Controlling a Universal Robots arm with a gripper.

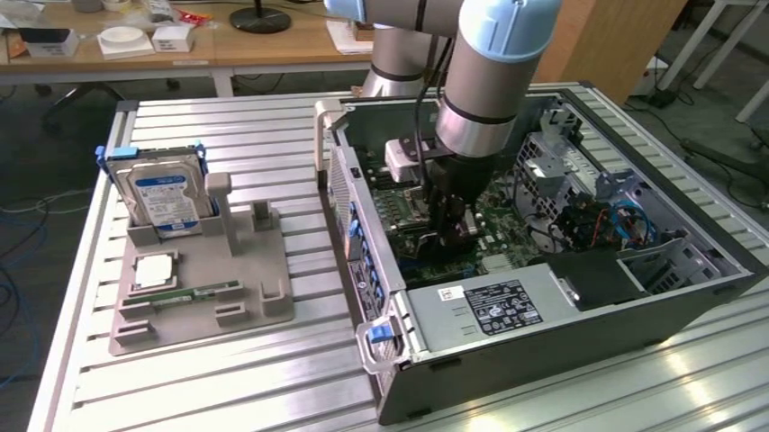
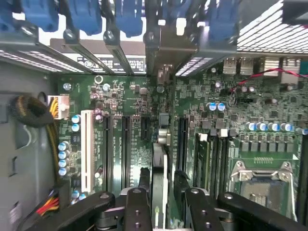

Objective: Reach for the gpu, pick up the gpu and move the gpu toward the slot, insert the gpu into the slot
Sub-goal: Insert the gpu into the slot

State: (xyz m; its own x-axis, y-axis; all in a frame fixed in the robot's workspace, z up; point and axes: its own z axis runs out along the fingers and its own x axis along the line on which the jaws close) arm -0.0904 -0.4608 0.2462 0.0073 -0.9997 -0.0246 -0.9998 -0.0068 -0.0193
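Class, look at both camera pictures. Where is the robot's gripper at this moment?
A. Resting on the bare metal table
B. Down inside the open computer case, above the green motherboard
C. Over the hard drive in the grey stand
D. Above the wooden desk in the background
B: in the exterior view the gripper reaches down into the open computer case, and the wrist view looks onto the green motherboard.

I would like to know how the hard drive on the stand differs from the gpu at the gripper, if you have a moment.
The hard drive is a thick silver block with a blue label; the gpu is a thin dark card seen edge-on. The hard drive sits in the grey stand outside the computer case; the gpu is between the open gripper fingers over the motherboard. Both stand on edge.
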